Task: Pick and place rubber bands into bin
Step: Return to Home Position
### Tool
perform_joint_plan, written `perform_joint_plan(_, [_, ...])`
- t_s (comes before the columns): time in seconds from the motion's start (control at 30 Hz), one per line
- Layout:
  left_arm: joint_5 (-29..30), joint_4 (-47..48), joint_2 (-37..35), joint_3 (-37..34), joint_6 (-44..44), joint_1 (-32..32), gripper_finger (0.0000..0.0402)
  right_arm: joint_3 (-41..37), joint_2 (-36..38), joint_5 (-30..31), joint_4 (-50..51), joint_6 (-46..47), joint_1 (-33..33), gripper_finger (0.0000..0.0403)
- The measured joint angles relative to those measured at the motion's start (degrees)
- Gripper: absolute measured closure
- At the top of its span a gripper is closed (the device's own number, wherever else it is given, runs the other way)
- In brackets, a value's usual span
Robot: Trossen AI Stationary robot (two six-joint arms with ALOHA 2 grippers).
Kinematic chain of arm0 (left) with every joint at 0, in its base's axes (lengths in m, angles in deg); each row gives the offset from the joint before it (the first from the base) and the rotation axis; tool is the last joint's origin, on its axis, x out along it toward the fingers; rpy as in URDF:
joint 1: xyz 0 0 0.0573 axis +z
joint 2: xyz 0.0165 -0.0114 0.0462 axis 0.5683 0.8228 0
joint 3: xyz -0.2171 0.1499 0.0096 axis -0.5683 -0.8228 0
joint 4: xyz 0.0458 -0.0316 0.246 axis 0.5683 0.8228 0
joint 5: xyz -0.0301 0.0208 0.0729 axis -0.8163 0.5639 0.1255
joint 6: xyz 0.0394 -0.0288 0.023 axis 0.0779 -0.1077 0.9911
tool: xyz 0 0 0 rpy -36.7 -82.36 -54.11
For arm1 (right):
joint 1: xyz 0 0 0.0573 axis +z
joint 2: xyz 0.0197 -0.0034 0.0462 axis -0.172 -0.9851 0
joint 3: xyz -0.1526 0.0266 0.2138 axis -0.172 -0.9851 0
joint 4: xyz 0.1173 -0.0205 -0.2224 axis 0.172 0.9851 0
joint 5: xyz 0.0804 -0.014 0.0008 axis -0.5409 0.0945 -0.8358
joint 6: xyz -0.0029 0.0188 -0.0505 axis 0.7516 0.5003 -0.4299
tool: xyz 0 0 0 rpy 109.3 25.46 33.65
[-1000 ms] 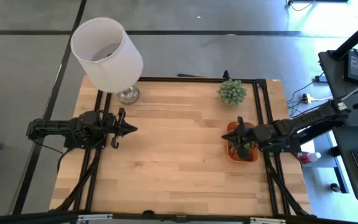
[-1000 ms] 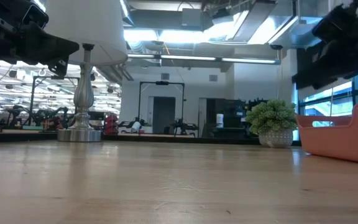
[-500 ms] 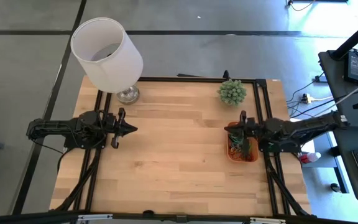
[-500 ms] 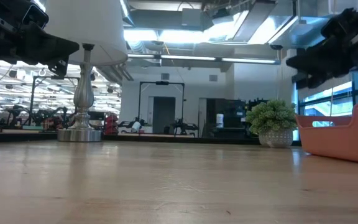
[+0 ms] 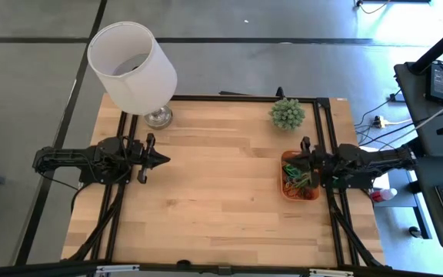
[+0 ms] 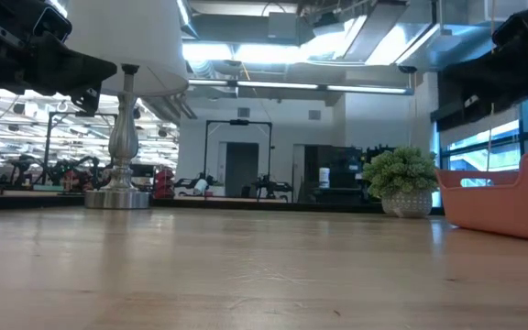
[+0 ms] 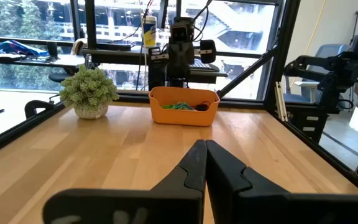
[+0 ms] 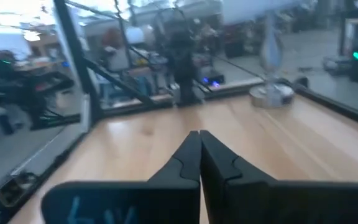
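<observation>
Fingers clenched on nothing, the right pincer point(image 8: 199, 134) is hovering over the small, shallow orange rectangular bin point(image 5: 298, 198). Just beneath it, the thin coloured rubber bands point(image 5: 297, 181) are lying heaped inside. Well beyond it, across the pale wooden desk point(image 5: 221, 215), the left pincer point(image 7: 201, 144) is waiting, likewise clenched and empty. No loose band is showing on the boards, so the sorting is looking finished, with only parking the arm remaining.
</observation>
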Motion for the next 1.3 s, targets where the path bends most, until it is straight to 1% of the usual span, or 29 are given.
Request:
perform_joint_plan(0.3, [-0.02,0.00,0.00,0.00,0.00,-0.02,0.0400,0.22,-0.55,-8.94,1.95,0.38,0.00,0.0402])
perform_joint_plan(0.5, [-0.02,0.00,-0.01,0.00,0.00,-0.01,0.0400,0.22,-0.56,-8.57,1.90,0.36,0.02,0.0401])
perform_joint_plan(0.8, [-0.02,0.00,0.00,0.00,0.00,-0.02,0.0400,0.22,-0.56,-8.57,1.89,0.37,0.02,0.0373])
perform_joint_plan(1.3, [0.00,0.00,0.00,0.00,0.00,0.00,0.0400,0.20,-0.61,-8.55,1.86,0.40,0.02,0.0371])
